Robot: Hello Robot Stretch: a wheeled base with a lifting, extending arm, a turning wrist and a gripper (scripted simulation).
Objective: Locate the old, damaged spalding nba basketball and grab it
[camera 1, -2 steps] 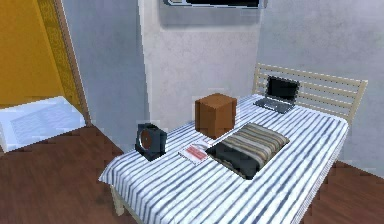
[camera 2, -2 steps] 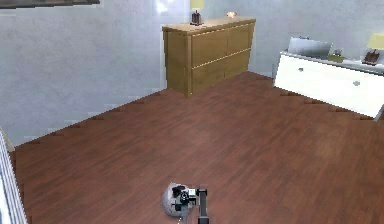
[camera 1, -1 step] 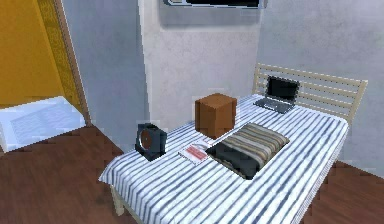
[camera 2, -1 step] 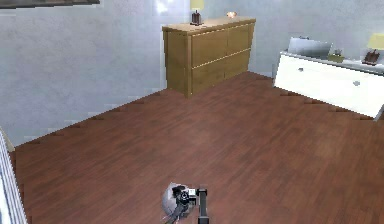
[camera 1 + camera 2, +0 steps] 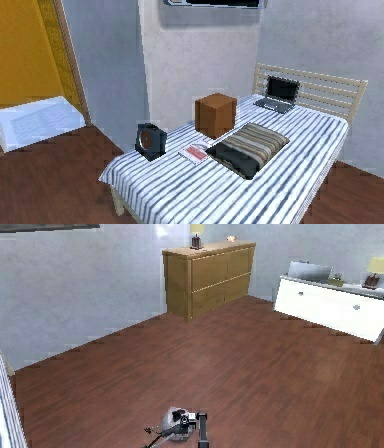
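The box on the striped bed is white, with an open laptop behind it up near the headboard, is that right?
Not quite. The box is brown, not white, as the forward view shows. The rest holds: it stands on the striped bed, with the open laptop behind it near the headboard.

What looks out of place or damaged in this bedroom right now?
Nothing looks spilled or broken. Mildly odd: a brown cube-shaped box, an open dark laptop and a black upright object near the edge all sit on the white striped bed.
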